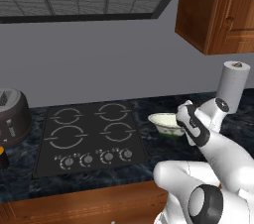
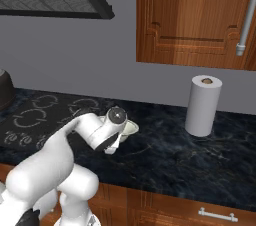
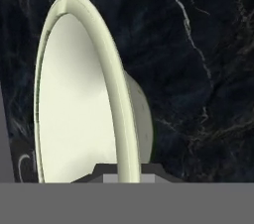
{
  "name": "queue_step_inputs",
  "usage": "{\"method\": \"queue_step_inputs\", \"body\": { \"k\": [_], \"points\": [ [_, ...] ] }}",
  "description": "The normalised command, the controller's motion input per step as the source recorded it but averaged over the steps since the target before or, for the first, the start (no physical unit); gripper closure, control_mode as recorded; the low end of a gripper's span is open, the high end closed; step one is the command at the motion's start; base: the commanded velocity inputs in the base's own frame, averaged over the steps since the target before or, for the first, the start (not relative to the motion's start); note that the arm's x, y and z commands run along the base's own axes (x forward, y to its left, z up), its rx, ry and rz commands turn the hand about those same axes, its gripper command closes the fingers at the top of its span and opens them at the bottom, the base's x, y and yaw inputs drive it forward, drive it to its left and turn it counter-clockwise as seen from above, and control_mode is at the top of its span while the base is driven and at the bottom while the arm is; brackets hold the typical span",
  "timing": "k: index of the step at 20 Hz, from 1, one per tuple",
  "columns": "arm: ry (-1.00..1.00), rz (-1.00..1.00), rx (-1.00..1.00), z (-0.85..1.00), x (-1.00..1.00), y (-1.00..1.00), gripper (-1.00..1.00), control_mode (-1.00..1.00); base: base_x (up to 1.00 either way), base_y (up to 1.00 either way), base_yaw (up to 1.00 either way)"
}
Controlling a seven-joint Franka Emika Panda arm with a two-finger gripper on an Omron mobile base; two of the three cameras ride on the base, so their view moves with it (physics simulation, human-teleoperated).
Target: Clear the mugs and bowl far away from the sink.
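I see my claw (image 3: pixel 126 172) clamped on the thin rim of the cream bowl (image 3: pixel 79 104), one finger on each side of the rim. The bowl is on the dark marbled counter (image 1: pixel 163 106) just right of the black cooktop (image 1: pixel 89 134), with a paper towel roll (image 2: pixel 202 105) further right. I can read no writing anywhere.

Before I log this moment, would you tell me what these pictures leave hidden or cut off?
- Bowl: its right side hidden by the arm in the left base view; mostly behind the wrist in the right base view.
- End effector fingertips: cut off at the hand view's bottom.
- Toaster: cut by the left edge, left base view.
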Motion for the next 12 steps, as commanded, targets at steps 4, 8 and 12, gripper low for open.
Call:
{"method": "queue_step_inputs", "body": {
  "k": [4,8,12],
  "points": [
    [0.04,0.04,0.00,-0.58,0.23,-0.04,1.00,-1.00,0.00,0.00,0.00],
    [0.08,0.04,0.00,-0.69,0.16,-0.01,1.00,-1.00,0.00,0.00,0.00],
    [0.09,0.02,0.00,-0.76,0.02,0.00,-1.00,-1.00,0.00,0.00,0.00]
  ]
}}
